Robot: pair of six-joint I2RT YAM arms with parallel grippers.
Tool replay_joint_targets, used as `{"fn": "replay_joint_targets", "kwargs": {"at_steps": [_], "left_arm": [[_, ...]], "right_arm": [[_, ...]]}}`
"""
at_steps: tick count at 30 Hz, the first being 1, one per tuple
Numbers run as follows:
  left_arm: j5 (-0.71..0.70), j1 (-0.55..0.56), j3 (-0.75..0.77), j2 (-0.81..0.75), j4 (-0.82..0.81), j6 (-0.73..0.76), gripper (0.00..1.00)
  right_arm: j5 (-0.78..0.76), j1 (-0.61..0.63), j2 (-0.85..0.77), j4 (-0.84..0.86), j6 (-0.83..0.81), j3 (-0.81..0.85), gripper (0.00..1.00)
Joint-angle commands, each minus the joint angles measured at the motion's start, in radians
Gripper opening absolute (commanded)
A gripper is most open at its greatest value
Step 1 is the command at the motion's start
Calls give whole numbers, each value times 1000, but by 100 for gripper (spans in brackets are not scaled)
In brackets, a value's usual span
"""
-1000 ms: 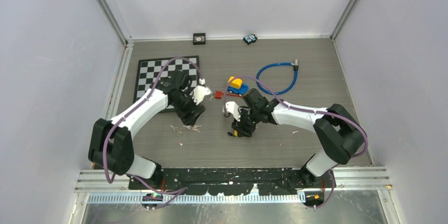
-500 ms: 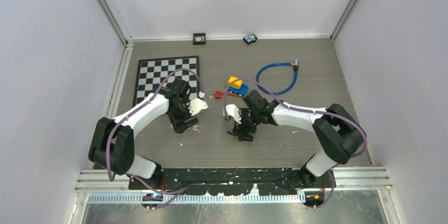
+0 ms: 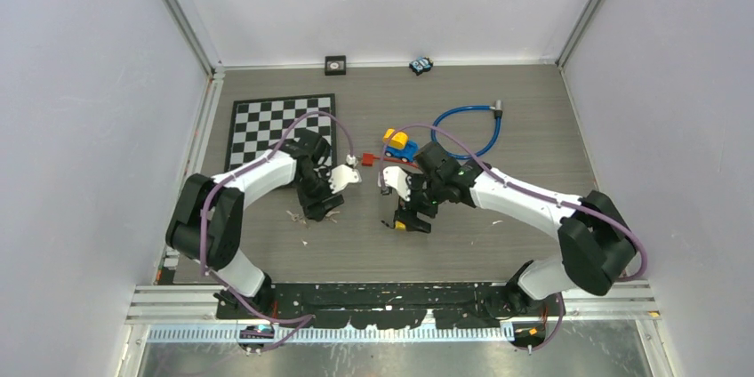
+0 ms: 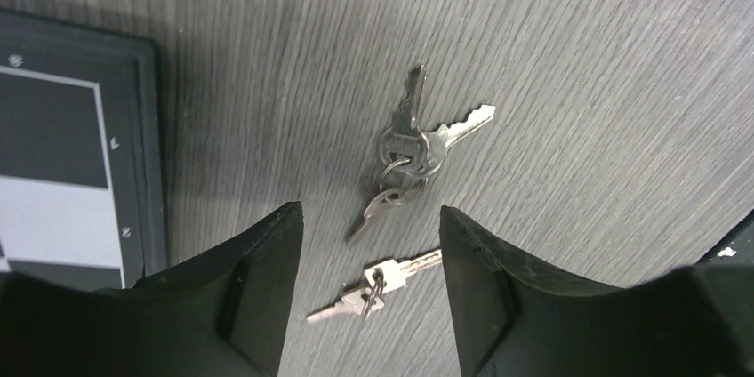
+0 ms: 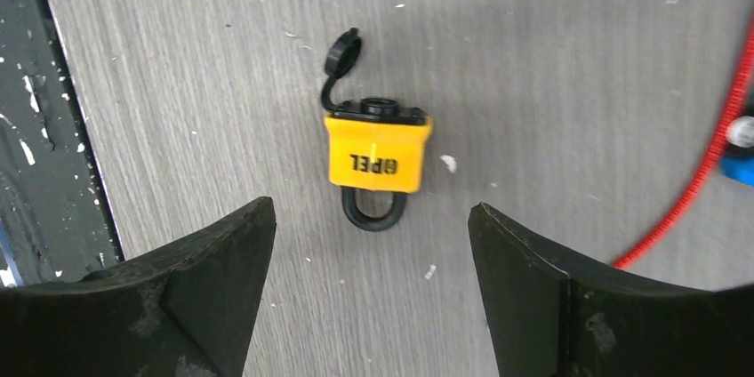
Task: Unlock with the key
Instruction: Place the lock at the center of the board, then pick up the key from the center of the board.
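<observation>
A yellow padlock (image 5: 378, 157) with a black shackle and an open black cap lies flat on the grey table. My right gripper (image 5: 371, 208) hangs open above it, its fingers wide on either side of the shackle and touching nothing. In the top view the padlock (image 3: 405, 224) shows just under that gripper (image 3: 412, 211). Two bunches of silver keys lie on the table in the left wrist view. The larger bunch (image 4: 411, 150) is ahead of the fingers and the small pair (image 4: 378, 286) lies between them. My left gripper (image 4: 369, 211) is open above the pair, holding nothing.
A chessboard (image 3: 267, 124) lies left of the keys, its edge (image 4: 147, 164) close to my left finger. A blue and yellow toy car (image 3: 399, 146), a red block (image 3: 368, 160) and a blue cable loop (image 3: 467, 132) lie behind the padlock. Two small items sit at the back wall.
My right gripper has opened wide and risen off the padlock, which lies free. My left gripper has come down lower over the keys.
</observation>
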State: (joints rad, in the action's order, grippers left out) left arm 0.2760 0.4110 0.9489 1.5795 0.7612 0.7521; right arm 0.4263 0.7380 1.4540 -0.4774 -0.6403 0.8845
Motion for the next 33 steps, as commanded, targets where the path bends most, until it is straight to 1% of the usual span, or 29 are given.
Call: {"fn": "replay_joint_targets", "kwargs": {"at_steps": [1, 6, 8, 10, 13, 16, 19, 21, 23, 27, 29, 33], "left_arm": [[36, 17, 20, 26, -32, 55, 57], [16, 31, -19, 29, -68, 51, 45], [9, 37, -40, 19, -100, 43, 39], [9, 41, -57, 6, -115, 35, 32], [19, 41, -82, -18, -122, 31, 19], [25, 41, -98, -56, -130, 20, 9], [48, 41, -104, -108, -129, 15, 1], [68, 41, -99, -131, -125, 4, 0], [109, 41, -90, -160, -116, -12, 0], [231, 40, -46, -221, -75, -64, 0], [317, 39, -11, -253, -34, -104, 0], [464, 39, 60, -287, 30, -194, 0]], "right_arm": [[-114, 3, -86, -58, 58, 70, 85], [-180, 3, -192, -14, 102, 53, 89], [-210, 2, -237, 23, 120, 35, 89], [-257, 2, -271, 76, 143, 13, 93], [-308, 0, -269, 81, 166, 33, 98], [-315, -2, -242, 9, 135, 86, 98], [-298, -2, -203, -167, 1, 188, 98], [-322, -6, -191, -223, -20, 242, 98], [-294, -16, -199, -228, 8, 272, 98], [-159, -20, -217, -128, 172, 257, 98], [-86, -21, -195, -85, 253, 259, 96], [78, -22, -130, -35, 317, 257, 91]]}}
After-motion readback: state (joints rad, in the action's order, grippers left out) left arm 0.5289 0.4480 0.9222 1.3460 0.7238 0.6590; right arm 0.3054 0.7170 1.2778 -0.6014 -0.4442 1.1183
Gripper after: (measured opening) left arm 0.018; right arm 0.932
